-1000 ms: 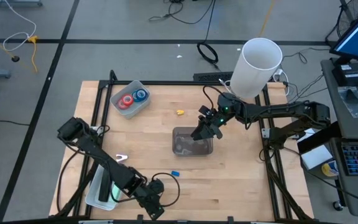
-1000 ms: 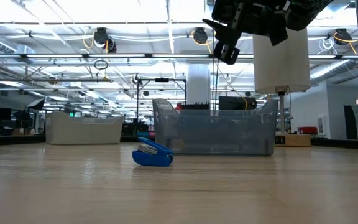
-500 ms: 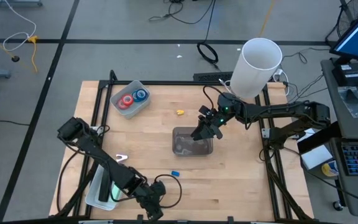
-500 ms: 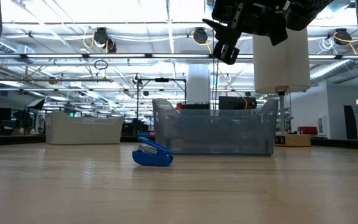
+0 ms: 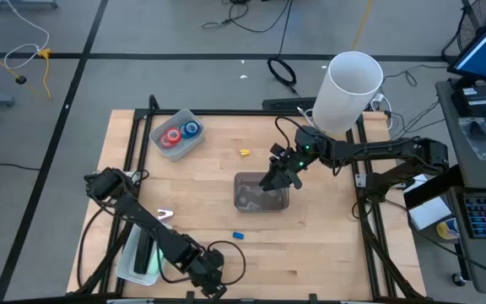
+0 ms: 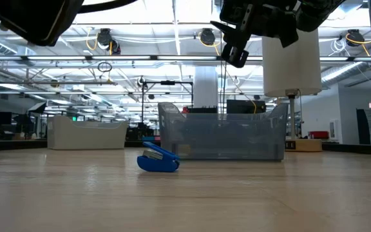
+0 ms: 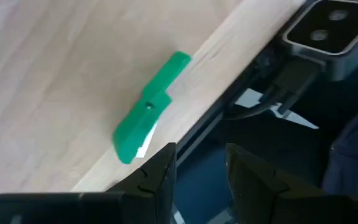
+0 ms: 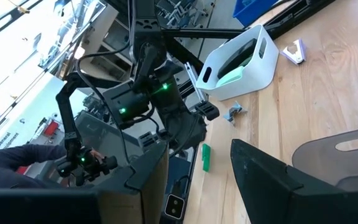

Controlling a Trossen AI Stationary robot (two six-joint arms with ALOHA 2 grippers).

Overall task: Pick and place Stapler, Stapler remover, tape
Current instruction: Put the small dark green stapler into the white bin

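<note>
The left arm folds low along the near left part of the table, its elbow raised at the left edge and the forearm running down toward the front edge. The left gripper (image 5: 213, 272) sits at that front edge, fingers (image 7: 157, 177) parted with a clear gap between them, pointing out over the table's rim. The right arm reaches in from the right side, stretched nearly straight across toward the table's middle, with green lights showing on its wrist. The right gripper (image 5: 270, 180) points nearly level there, raised off the surface, its two fingers (image 8: 272, 177) spread apart.
</note>
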